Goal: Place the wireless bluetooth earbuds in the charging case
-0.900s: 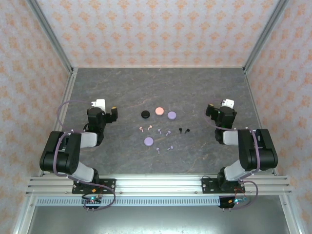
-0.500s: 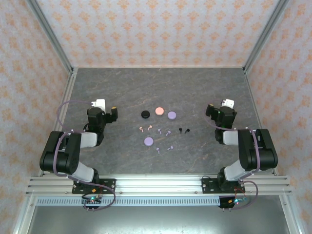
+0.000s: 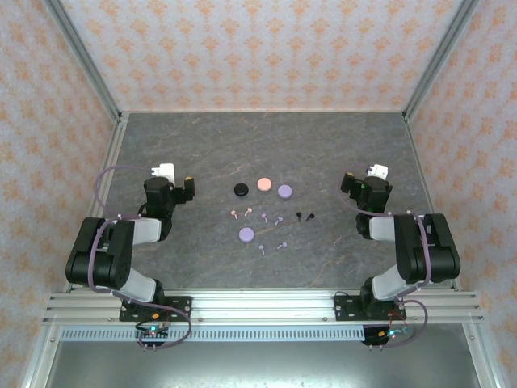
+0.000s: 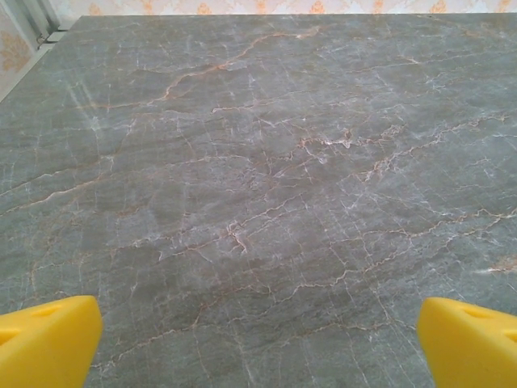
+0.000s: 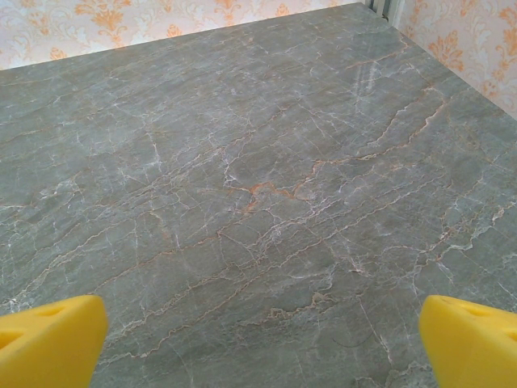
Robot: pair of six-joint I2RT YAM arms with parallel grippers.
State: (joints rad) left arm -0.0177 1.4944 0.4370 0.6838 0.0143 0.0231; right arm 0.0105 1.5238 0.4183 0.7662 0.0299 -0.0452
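Several tiny stemmed earbuds lie mid-table in the top view: a pink pair (image 3: 241,212), a black pair (image 3: 304,217), and lavender ones (image 3: 271,218) (image 3: 272,246). Round disc charging cases sit near them: black (image 3: 241,189), pink (image 3: 263,183), lavender (image 3: 284,191), and a second lavender (image 3: 246,234). My left gripper (image 3: 176,183) (image 4: 258,352) rests left of the group, open, its yellow fingertips (image 4: 48,339) wide apart over bare stone. On the far side, the right gripper (image 3: 360,178) (image 5: 262,352) is open too, with nothing between its yellow fingertips (image 5: 472,339).
The grey marble-patterned table (image 3: 266,145) is walled by patterned panels at the back and sides, with metal posts at the back corners. Both arm bases stand on the aluminium rail (image 3: 266,307) at the near edge.
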